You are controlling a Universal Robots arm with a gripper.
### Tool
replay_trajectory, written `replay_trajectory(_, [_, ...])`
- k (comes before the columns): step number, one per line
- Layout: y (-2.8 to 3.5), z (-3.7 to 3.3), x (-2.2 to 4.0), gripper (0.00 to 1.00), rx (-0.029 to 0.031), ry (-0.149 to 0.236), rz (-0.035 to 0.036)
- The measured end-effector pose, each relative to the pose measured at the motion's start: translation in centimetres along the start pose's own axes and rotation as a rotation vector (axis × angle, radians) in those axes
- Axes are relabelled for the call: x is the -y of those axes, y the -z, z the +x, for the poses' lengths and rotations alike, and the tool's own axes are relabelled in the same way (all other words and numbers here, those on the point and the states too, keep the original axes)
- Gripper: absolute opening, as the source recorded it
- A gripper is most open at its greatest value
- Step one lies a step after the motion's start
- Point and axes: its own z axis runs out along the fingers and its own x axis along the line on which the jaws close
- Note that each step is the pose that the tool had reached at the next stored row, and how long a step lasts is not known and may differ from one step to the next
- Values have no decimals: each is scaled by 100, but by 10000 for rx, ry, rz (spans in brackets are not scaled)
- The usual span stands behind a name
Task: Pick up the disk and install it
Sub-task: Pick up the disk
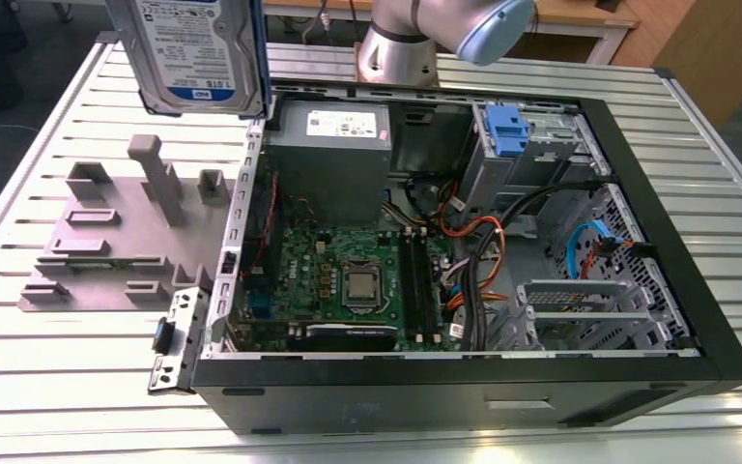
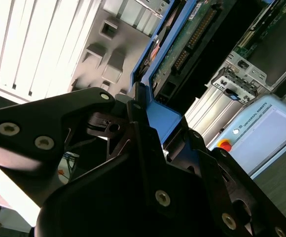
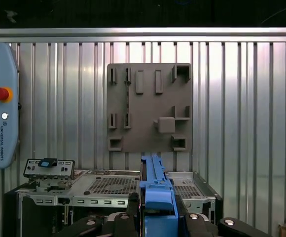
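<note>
Gripper (image 3: 155,211): black fingers clenched on the blue caddy edge of the disk (image 1: 197,48), seen in both wrist views.
Disk: one, held on edge in the air, touching nothing else.
Room: open air around its lower edge, above the fixture plate (image 1: 113,242) and the computer case (image 1: 410,406) wall.
Count: one grey plate, one open case, one teach pendant (image 3: 0,123), all on one slatted table (image 1: 62,372).

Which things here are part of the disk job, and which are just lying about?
Part of the job: the disk, held aloft; the gripper, shut on its blue caddy; the open computer case.
Lying about: the grey fixture plate; the teach pendant.
</note>
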Motion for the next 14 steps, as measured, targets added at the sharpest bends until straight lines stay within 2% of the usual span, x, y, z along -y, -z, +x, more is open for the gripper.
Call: replay_trajectory(14, [-2,46,94,36,-1,0,-1])
